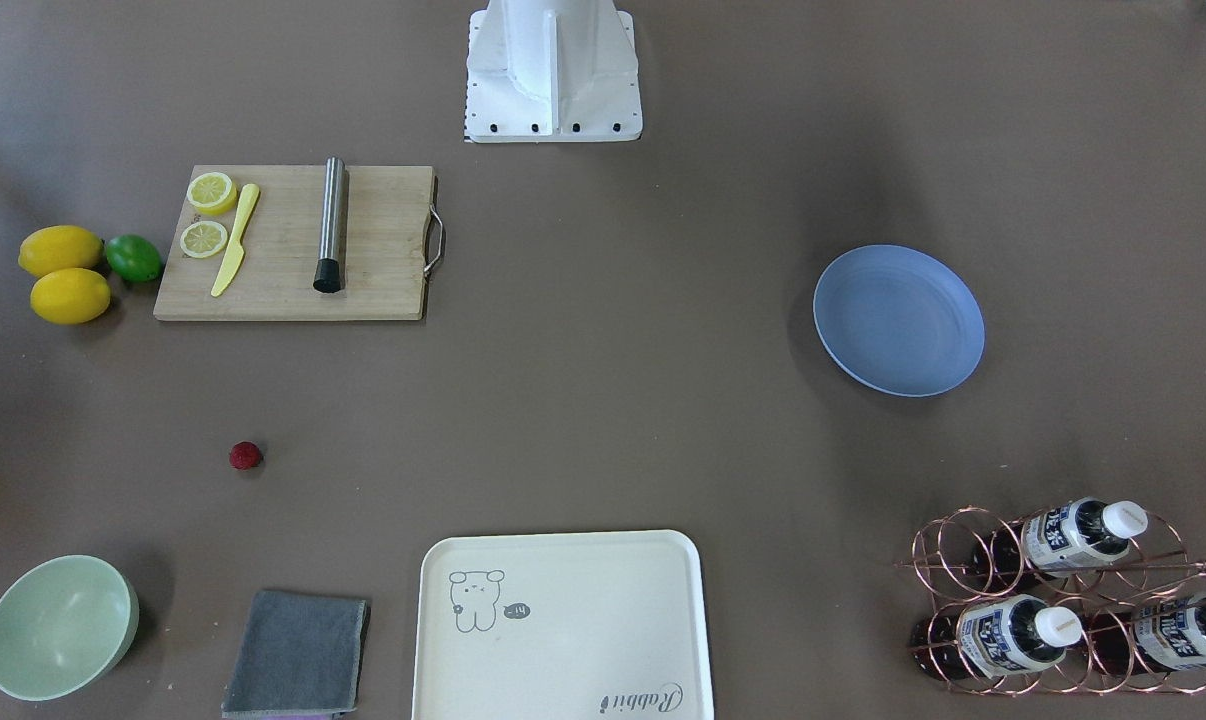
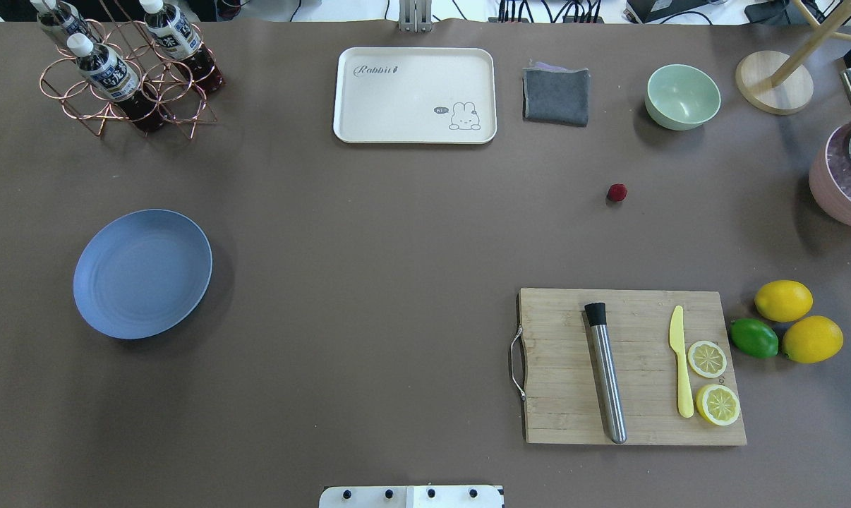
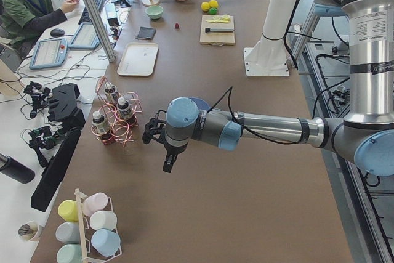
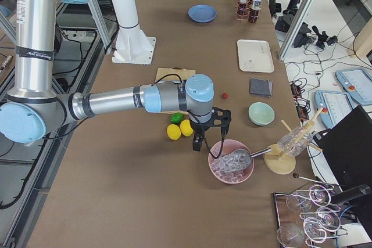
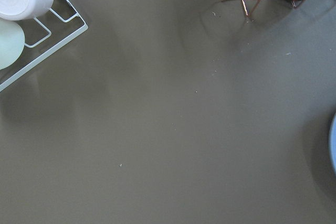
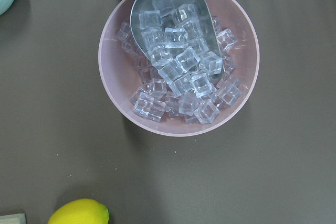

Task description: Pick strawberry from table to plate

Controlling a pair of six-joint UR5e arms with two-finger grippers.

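Observation:
The strawberry (image 1: 246, 456) (image 2: 617, 192), a tiny dark-red berry, lies alone on the brown table (image 1: 603, 400), between the green bowl and the cutting board. The blue-grey plate (image 1: 898, 320) (image 2: 142, 273) sits bare on the other half of the table, far from the berry. My left gripper (image 3: 167, 152) hangs above the table near the plate and the bottle rack. My right gripper (image 4: 200, 140) hovers by the pink ice bowl, well away from the strawberry (image 4: 224, 94). Both grippers show only in the side views, and both are open.
A wooden cutting board (image 2: 630, 367) carries lemon slices, a yellow knife and a steel muddler, with two lemons and a lime (image 2: 753, 337) beside it. Also here: cream tray (image 2: 415, 95), grey cloth (image 2: 556, 97), green bowl (image 2: 682, 97), bottle rack (image 2: 125, 70), pink ice bowl (image 6: 178, 56). A person sits off-table.

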